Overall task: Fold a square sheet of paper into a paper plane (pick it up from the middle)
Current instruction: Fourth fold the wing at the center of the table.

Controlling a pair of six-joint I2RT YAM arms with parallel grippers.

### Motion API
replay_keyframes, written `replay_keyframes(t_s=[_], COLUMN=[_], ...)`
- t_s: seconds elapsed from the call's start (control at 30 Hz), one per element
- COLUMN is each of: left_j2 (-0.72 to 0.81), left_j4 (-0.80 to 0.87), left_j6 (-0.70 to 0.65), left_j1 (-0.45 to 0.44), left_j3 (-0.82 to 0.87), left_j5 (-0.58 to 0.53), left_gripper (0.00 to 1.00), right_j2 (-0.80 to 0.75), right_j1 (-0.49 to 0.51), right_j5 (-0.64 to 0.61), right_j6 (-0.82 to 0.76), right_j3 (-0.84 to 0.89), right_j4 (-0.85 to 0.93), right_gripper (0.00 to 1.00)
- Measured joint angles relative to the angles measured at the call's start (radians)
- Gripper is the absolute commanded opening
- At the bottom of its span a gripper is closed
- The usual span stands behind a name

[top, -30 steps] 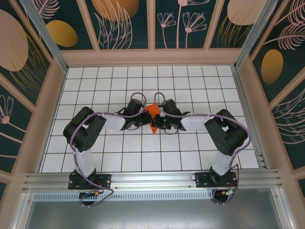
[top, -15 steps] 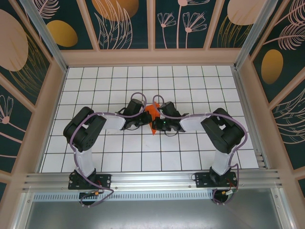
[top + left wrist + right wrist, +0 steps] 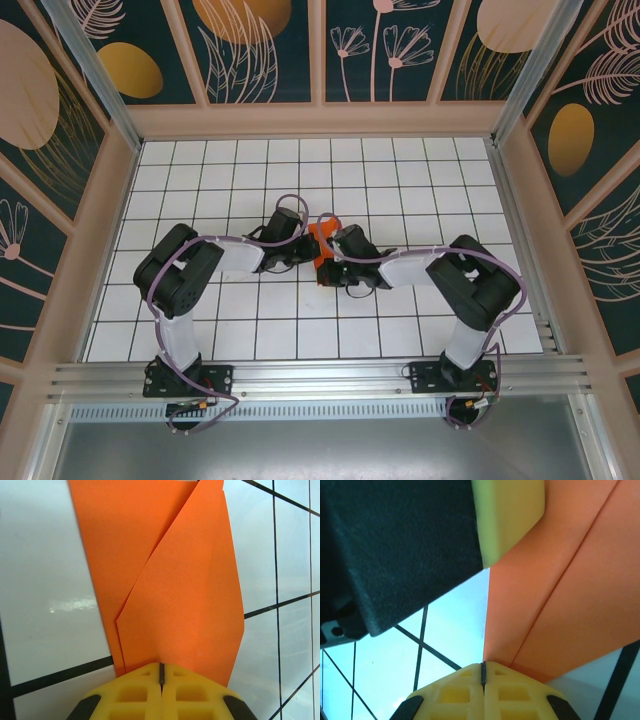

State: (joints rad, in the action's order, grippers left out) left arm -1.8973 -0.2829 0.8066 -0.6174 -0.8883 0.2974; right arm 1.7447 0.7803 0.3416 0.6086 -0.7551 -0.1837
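Paper (image 3: 319,236), bright orange and partly folded, sits in the top view between the two end effectors, over the middle of the white gridded tabletop (image 3: 400,180). The left end effector (image 3: 306,252) meets it from one side and the right end effector (image 3: 326,264) from the other. Their tips are close together, with the orange showing just beyond them. From this height the fingers are too small to tell how they stand.

In the left wrist view, the left end effector (image 3: 161,672) has its yellow fingers pressed together, with only a thin dark seam between them. It is clamped on the near edge of the paper (image 3: 180,605). The sheet stretches straight ahead of the tips and runs out of the frame. A folded flap (image 3: 200,580) lies on top, its slanted edge rising from just left of the tips toward the far right. A second layer shows to the left of it. Tabletop (image 3: 40,580) lies on both sides.

In the right wrist view, the right end effector (image 3: 483,672) likewise has its fingers together, closed on a corner of the paper (image 3: 570,580). The paper spreads ahead and to the right of the tips, and a straight diagonal fold line crosses it. Ahead and to the left, a yellow finger (image 3: 507,520) of the left end effector sits at the paper's far edge, with its black body beside it above the tabletop (image 3: 445,625).
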Motion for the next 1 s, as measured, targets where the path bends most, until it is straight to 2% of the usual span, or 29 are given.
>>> replay_keyframes(t_s=[0.63,1.0], left_j2=[0.000,0.000], left_j4=[0.000,0.000], left_j6=[-0.001,-0.001], left_j1=[0.000,0.000], left_j3=[0.000,0.000], left_j5=[0.002,0.002], left_gripper=[0.00,0.00], right_j2=[-0.055,0.014], right_j1=[0.016,0.011], right_j5=[-0.030,-0.029], right_j6=[0.022,0.026], right_j3=[-0.036,-0.048], right_j4=[0.081,0.061], right_gripper=[0.02,0.02])
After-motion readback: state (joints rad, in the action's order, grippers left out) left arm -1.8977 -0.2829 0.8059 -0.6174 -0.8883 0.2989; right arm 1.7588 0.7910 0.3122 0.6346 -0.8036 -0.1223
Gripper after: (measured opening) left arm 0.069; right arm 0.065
